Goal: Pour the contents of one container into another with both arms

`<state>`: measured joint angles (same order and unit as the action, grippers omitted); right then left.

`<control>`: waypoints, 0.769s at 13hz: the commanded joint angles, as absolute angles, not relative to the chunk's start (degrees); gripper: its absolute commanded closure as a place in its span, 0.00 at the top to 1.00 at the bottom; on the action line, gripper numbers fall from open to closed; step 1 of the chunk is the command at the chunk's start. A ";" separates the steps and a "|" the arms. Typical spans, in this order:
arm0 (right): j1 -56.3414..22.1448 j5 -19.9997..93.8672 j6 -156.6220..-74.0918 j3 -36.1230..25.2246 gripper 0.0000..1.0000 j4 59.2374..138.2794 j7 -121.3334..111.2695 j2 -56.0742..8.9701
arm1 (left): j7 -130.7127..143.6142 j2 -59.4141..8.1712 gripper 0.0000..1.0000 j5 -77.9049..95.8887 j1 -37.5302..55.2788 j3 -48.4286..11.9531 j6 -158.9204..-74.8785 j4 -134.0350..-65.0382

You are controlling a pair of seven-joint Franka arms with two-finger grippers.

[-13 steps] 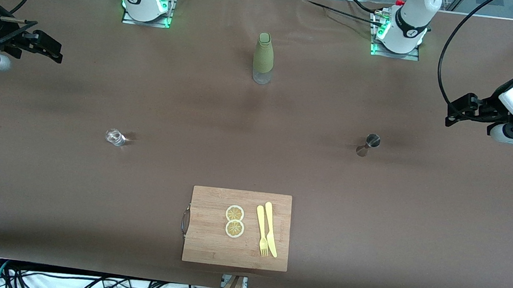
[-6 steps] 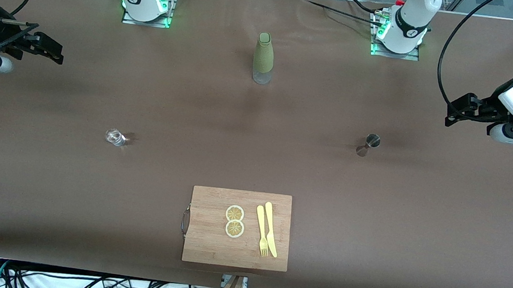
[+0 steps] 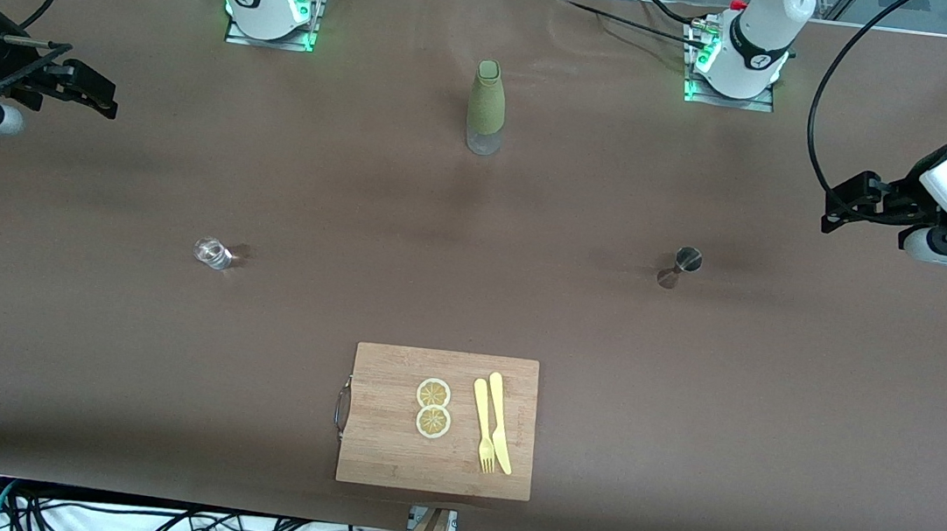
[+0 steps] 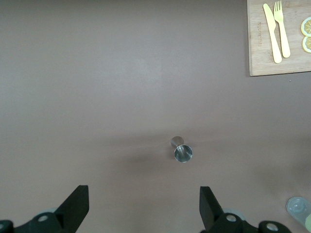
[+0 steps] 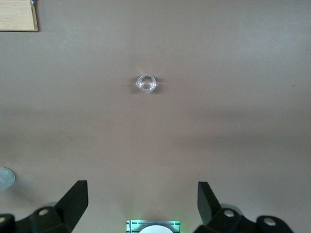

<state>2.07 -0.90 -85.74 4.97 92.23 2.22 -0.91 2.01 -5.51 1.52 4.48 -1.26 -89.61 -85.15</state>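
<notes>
In the front view you see the left gripper (image 3: 840,207) at the right edge of the frame, up over the bare table (image 3: 79,330) at the left arm's end, fingers spread and holding nothing; the right gripper (image 3: 95,94) sits at the left edge of the frame over the right arm's end, likewise released and empty. Near the top centre stands the green-sleeved bottle (image 3: 486,108), upright between the two arm bases. The metal jigger (image 3: 681,265) stands right of centre, and the small clear glass (image 3: 213,253) left of centre, each well apart from either gripper. At the lower centre lies the wooden cutting board (image 3: 385,441) carrying two lemon slices (image 3: 433,407) and, just beside them, a yellow fork (image 3: 483,425) and yellow knife (image 3: 501,422) lying side by side. In the left wrist view your left gripper's fingers (image 4: 75,206) are wide apart at the bottom of the frame, with the jigger (image 4: 182,150) mid-frame between and above them and the board (image 4: 262,63) in the upper right corner. In the right wrist view the right gripper's fingers (image 5: 75,199) are equally parted at the bottom, the glass (image 5: 146,83) upright above centre.
</notes>
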 commanded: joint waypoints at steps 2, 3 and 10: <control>1.76 -0.97 -85.78 4.48 1.00 92.02 1.76 -0.44 | 2.20 -4.39 1.00 2.20 5.10 -0.70 -89.47 -85.87; 1.84 -0.79 -85.78 4.66 1.00 92.28 2.11 0.17 | 2.20 -4.39 1.00 2.11 5.10 -0.70 -89.47 -85.87; 1.93 0.53 -85.69 4.75 1.00 94.74 1.16 2.11 | 2.11 -4.39 1.00 2.11 5.01 -0.53 -89.47 -85.87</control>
<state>2.07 0.13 -85.76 4.97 92.72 2.20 -0.18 2.01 -5.51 1.52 4.53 -1.17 -89.61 -85.15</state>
